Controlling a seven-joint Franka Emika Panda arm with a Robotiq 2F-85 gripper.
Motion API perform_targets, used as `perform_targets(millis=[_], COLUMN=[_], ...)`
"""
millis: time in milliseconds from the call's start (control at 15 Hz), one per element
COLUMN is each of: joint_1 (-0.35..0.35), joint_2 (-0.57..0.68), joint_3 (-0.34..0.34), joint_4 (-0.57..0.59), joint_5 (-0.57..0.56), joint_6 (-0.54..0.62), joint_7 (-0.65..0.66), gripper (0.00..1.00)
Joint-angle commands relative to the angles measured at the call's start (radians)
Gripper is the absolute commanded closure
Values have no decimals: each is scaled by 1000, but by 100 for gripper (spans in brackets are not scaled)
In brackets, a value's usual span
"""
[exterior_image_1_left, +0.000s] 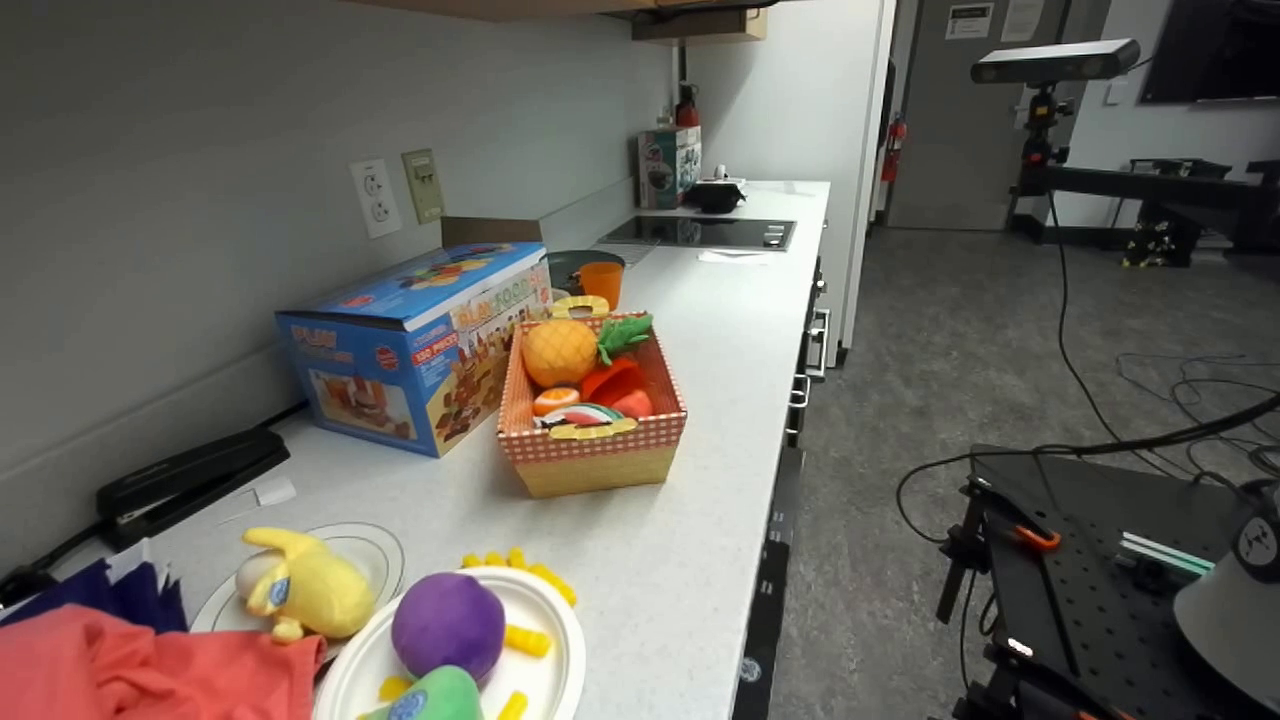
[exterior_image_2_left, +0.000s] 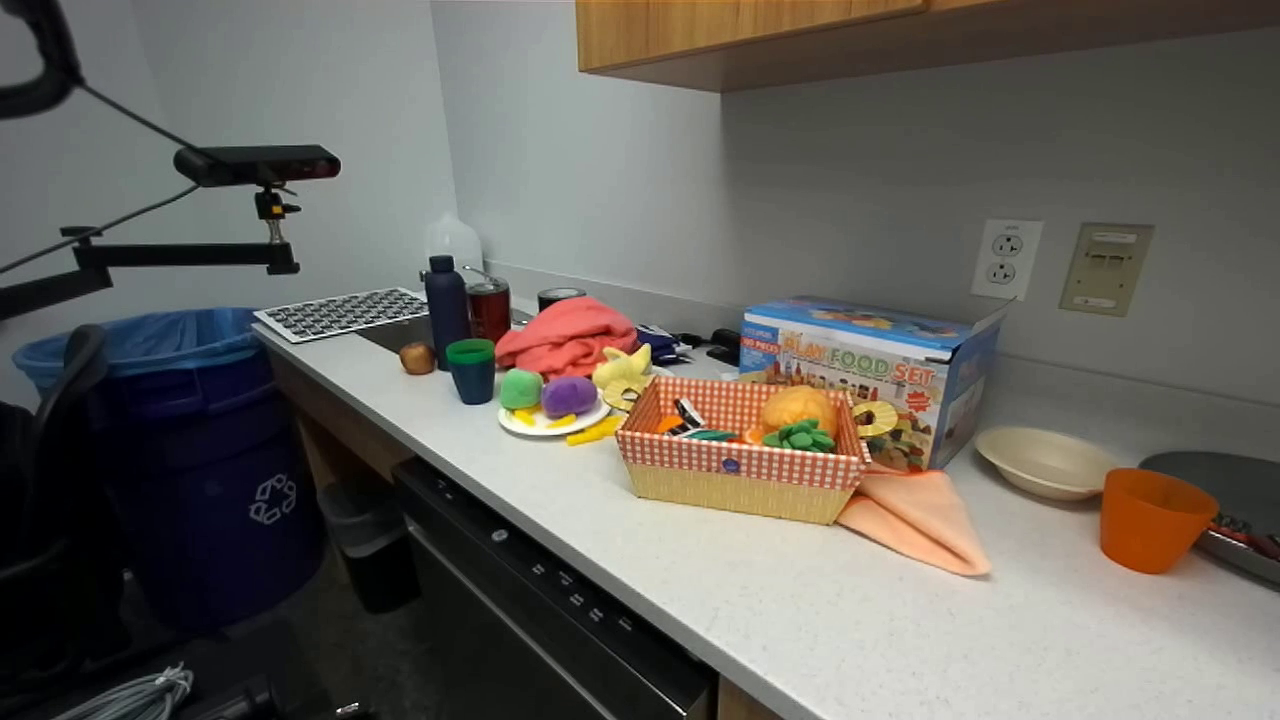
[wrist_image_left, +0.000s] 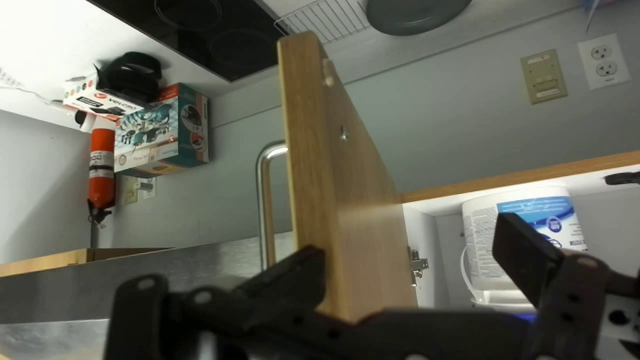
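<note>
My gripper (wrist_image_left: 412, 240) is open in the wrist view, its two black fingers spread wide. A wooden cabinet door (wrist_image_left: 357, 210) stands swung open between the fingers. The left finger overlaps the door's edge; whether it touches cannot be told. A metal bar handle (wrist_image_left: 265, 200) is on the door's outer face, left of the edge. A hinge (wrist_image_left: 417, 265) joins the door to the white cabinet interior. A white tub with a blue label (wrist_image_left: 487, 240) stands inside, partly behind the right finger. The gripper is out of sight in both exterior views.
The wrist picture appears upside down, with the stovetop (wrist_image_left: 210, 35) at its top. A checkered basket of toy food (exterior_image_1_left: 600, 470), a play food box (exterior_image_1_left: 370, 375) and a plate (exterior_image_1_left: 565, 640) stand on the counter. An orange cup (exterior_image_2_left: 1150, 520) and upper cabinets (exterior_image_2_left: 800, 30) also show.
</note>
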Motion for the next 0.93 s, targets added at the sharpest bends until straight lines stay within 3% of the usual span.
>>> perform_targets(millis=[0,867], joint_1=[83,208], joint_2=[-28,-143], joint_3=[-13,-81], joint_4=[-12,15], joint_5=[55,159], joint_6=[-9,-251], joint_7=[-55,-206], gripper=[0,0])
